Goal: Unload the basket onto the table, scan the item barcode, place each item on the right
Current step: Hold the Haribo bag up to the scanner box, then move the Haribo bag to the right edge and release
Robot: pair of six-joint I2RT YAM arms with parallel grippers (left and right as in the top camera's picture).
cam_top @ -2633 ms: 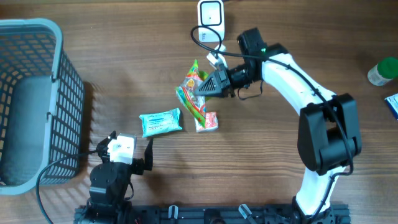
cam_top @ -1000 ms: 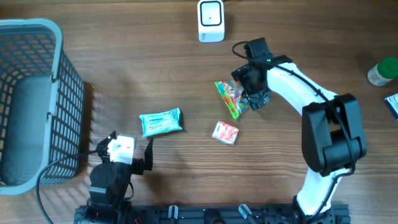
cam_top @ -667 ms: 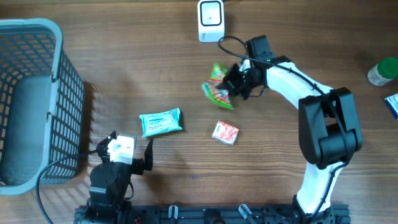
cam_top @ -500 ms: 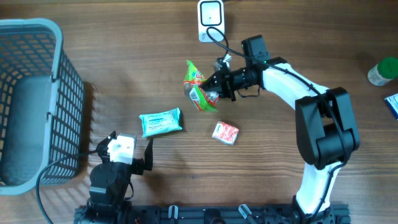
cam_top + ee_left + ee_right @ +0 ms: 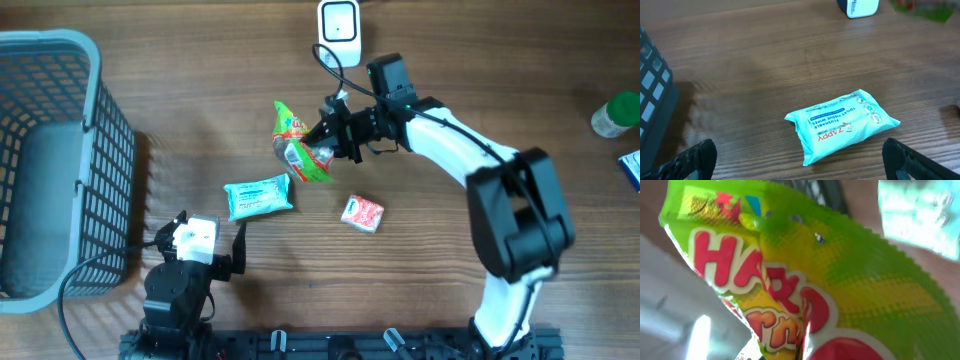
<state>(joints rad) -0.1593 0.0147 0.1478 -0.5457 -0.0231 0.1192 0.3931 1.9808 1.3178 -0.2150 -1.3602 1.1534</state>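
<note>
Overhead: the right fingers [image 5: 332,132] are clamped on the green candy bag [image 5: 296,148], which sticks out just past their tips. The white scanner [image 5: 340,32] stands near, off to one side of them. A teal wipes pack [image 5: 258,196] and a small red packet [image 5: 362,213] lie apart on the worktop [image 5: 450,290].

The left fingers [image 5: 239,248] are spread wide and hold nothing, with a grey basket [image 5: 95,110] to their left.

Left wrist: the wipes pack [image 5: 842,125] lies flat ahead of the spread fingers [image 5: 692,159], touching neither.

Right wrist: the candy bag [image 5: 805,280] fills the view, right at the fingers.
</note>
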